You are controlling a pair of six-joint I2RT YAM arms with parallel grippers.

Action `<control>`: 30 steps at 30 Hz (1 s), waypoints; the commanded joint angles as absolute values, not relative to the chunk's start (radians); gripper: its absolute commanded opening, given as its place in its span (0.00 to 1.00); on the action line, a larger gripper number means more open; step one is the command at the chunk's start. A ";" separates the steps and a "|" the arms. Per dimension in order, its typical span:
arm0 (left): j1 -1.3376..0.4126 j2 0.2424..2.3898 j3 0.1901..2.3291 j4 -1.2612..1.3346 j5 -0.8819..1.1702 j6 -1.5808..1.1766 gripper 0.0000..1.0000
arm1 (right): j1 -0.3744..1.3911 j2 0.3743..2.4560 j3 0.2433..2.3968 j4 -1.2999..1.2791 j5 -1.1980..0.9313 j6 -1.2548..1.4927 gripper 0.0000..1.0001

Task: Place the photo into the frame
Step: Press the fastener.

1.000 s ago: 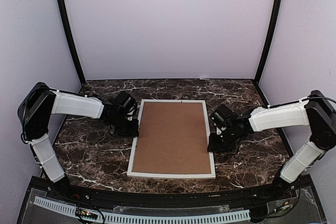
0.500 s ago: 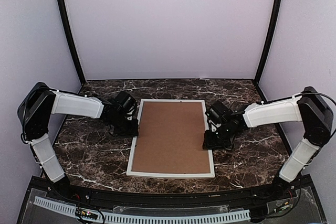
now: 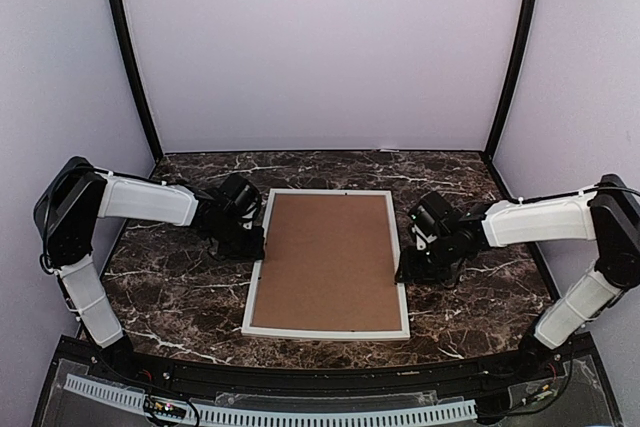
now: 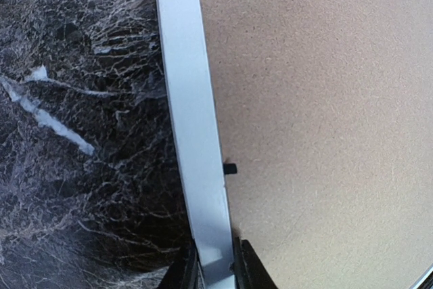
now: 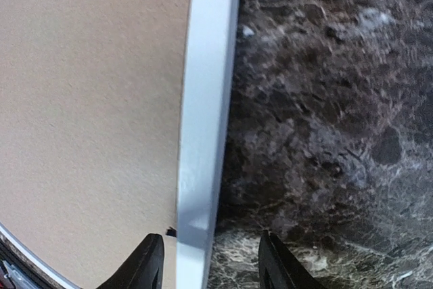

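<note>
On the dark marble bench [image 3: 480,297], at its centre, lies the frame [image 3: 325,332]: big white rectangle, flat, long sides running from near edge to far edge, near end skewed a bit toward the left edge. It takes up most of the bench depth, w/ bare marble on both sides. A brown board [image 3: 325,259] fills the whole inside of the frame, edge to edge btwn the white rails, so the frame's back side faces up.

L arm [image 3: 150,199] reaches in from the near-left corner and R arm [image 3: 540,219] from the near-right corner. Each ends at a long rail, approx halfway along it.

L gripper [image 3: 252,243] sits on the left rail. In the wrist view the L gripper [image 4: 215,272] has its black fingers [image 4: 191,274] pressed to both sides of the white rail, one on the marble side and one on the board side. It is clenched on the frame.

R gripper [image 3: 405,272] is at the right rail. In its wrist view the R gripper [image 5: 210,258] straddles the rail w/ fingers [image 5: 147,265] spread. The inner one is over the board just beside the rail and the outer one is over marble, w/ a clear gap to the rail. It is released, gripping nothing.

A small black tab [image 4: 230,168] pokes from the left rail's inner edge onto the board.
</note>
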State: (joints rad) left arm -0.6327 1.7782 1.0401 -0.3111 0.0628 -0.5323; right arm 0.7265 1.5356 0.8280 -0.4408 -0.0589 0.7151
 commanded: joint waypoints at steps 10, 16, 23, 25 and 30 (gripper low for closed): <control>-0.647 1.772 1.025 -0.340 0.081 -0.530 0.22 | 0.811 1.510 0.744 -0.396 -0.065 0.800 0.48; -0.646 1.759 1.031 -0.346 0.077 -0.531 0.26 | 0.811 1.530 0.745 -0.409 -0.049 0.777 0.39; -0.646 1.718 1.047 -0.353 0.061 -0.508 0.54 | 0.765 1.569 0.785 -0.473 0.028 0.664 0.20; -0.645 1.698 1.057 -0.361 0.026 -0.489 0.63 | 0.744 1.568 0.792 -0.485 0.034 0.624 0.14; -0.625 1.657 1.097 -0.384 0.011 -0.410 0.76 | 0.721 1.600 0.891 -0.555 0.041 0.465 0.00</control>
State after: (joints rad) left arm -0.6376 1.7306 1.0481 -0.3481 0.0387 -0.4824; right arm 0.7364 1.5536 0.8158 -0.4576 -0.0219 0.6350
